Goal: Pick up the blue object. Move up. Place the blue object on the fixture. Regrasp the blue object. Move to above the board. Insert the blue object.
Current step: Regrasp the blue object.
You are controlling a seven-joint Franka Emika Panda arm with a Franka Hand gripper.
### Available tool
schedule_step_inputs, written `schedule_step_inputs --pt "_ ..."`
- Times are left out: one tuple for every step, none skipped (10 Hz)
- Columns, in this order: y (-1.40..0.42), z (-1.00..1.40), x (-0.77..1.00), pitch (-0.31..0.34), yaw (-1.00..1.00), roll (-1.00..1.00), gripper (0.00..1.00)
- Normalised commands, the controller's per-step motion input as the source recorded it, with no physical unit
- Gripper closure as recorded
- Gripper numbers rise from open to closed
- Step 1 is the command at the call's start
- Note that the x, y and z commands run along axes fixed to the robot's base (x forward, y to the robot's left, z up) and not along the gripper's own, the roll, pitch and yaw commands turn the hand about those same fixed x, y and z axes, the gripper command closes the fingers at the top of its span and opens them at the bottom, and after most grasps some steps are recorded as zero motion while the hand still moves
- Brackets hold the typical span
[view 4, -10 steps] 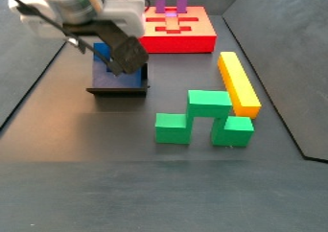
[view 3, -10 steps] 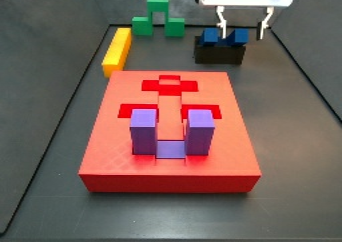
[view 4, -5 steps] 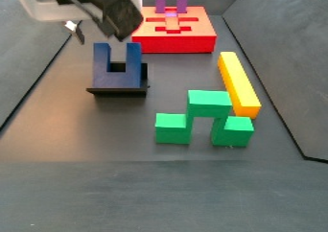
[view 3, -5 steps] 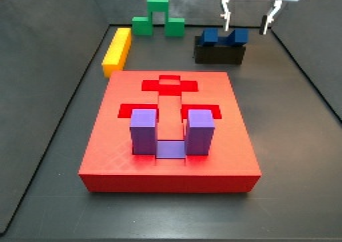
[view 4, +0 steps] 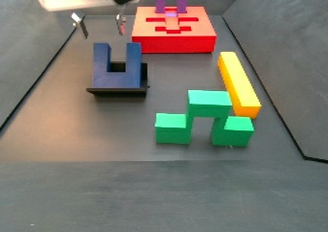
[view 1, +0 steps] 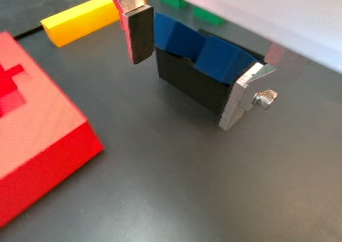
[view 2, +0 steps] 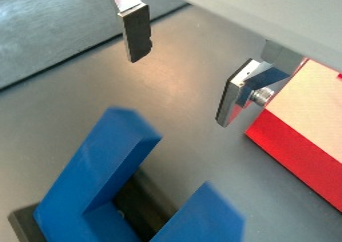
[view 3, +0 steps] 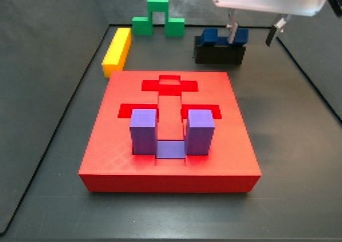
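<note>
The blue object (view 3: 221, 38) is a royal-blue U-shaped block that stands prongs-up in the dark fixture (view 3: 221, 55), beside the board's far right corner. In a side view the blue object (view 4: 115, 61) and the fixture (view 4: 119, 86) show from the opposite side. My gripper (view 3: 255, 32) hangs open above them and a little off to one side, touching nothing. Both wrist views show the silver fingers (view 1: 138, 31) spread wide apart, with the blue object (view 1: 201, 48) (view 2: 114, 176) below them. The red board (view 3: 170, 161) lies flat in the middle.
A purple U-shaped block (view 3: 171, 134) stands in a cut-out at the board's near end. The long yellow bar (view 3: 118, 48) lies by the board's far left corner, with green blocks (view 3: 160, 21) behind it. Dark walls rim the floor.
My gripper has risen from around the blue object and drifted sideways. The blue object stays in the fixture.
</note>
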Motion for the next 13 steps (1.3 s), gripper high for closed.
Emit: schedule_step_inputs --pt "-0.53 -0.02 0.01 0.023 0.0 1.0 0.0" --pt "-0.46 -0.07 0.19 0.111 0.02 1.0 0.0" --pt "-0.13 0.0 0.56 0.194 0.07 0.98 0.0" --pt "0.05 0.0 0.65 0.16 0.09 0.77 0.0" --pt "0.21 0.0 0.73 0.211 0.17 0.8 0.0" --pt "0.29 0.02 0.69 0.234 0.2 0.79 0.0" --pt "0.31 0.01 0.65 0.229 0.22 0.75 0.0" --pt "0.31 0.0 0.62 0.217 0.25 0.73 0.0" --pt "0.24 0.0 0.66 0.22 0.28 0.76 0.0" --pt "0.15 0.0 0.74 0.237 0.3 0.8 0.0" --pt "0.0 0.0 0.77 0.309 0.31 0.81 0.0" --pt "0.0 0.0 0.81 0.237 0.33 0.81 0.0" --pt "0.0 0.0 0.81 0.206 0.33 0.77 0.0"
